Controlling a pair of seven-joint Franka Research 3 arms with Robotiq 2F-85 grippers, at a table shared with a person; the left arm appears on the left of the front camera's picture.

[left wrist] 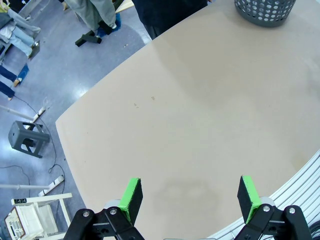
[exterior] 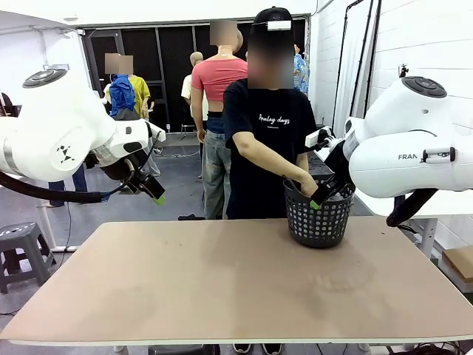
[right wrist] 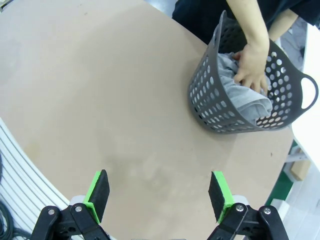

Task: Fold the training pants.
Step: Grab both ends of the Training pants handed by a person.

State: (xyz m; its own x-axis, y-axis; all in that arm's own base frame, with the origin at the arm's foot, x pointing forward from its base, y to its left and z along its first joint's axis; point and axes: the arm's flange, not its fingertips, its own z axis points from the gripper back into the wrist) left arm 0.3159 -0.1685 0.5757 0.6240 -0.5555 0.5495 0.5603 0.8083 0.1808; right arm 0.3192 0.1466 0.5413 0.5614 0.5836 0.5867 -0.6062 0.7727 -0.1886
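The training pants (right wrist: pixel 240 95) are a bundle of light grey fabric inside the dark mesh basket (right wrist: pixel 210 107), which stands at the table's far right (exterior: pixel 319 222). A person's hand (right wrist: pixel 252 65) reaches into the basket and rests on the fabric. My left gripper (exterior: pixel 151 194) hangs open above the table's far left edge, nothing between its green pads (left wrist: pixel 131 197). High over the bare tabletop, my right gripper (right wrist: pixel 159 192) is open too; in the front view it (exterior: pixel 319 198) sits just in front of the basket's rim.
The tan table (exterior: pixel 222 281) is bare apart from the basket. The person in a black shirt (exterior: pixel 262 133) stands at the far edge behind the basket. A grey stool (exterior: pixel 22 248) stands on the floor left of the table.
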